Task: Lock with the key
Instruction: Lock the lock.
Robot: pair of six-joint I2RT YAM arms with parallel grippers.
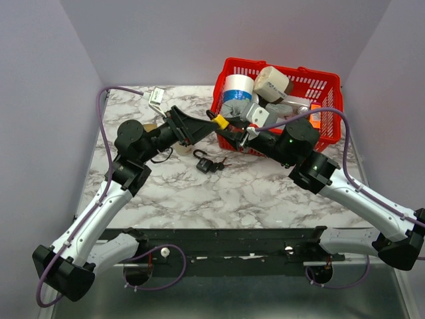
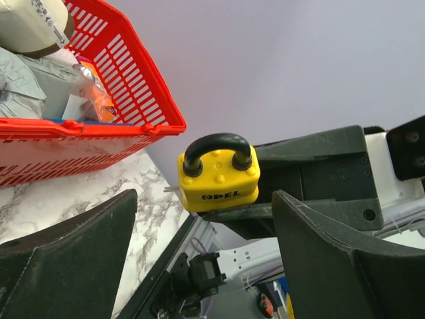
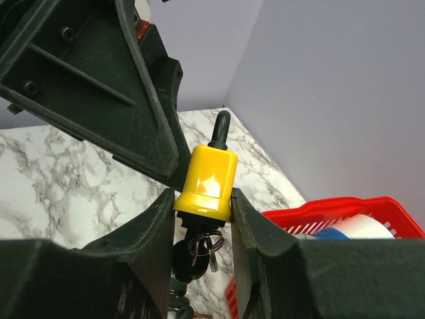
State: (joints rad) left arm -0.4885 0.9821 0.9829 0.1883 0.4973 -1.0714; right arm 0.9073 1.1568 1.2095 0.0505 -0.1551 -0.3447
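Right tool [image 3: 202,198] grips yellow padlock [image 3: 209,169]; left tool [image 2: 204,199] gapes wide.

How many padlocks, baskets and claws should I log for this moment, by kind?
Padlocks: 2 (yellow padlock gripped in the right claw; black padlock lying loose)
Baskets: 1 (red basket)
Claws: 2 (right claw; left claw, open)
Total: 5

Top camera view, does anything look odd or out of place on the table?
A small black padlock with keys lies loose on the marble table, outside the crowded red basket. Nothing looks spilled or broken.
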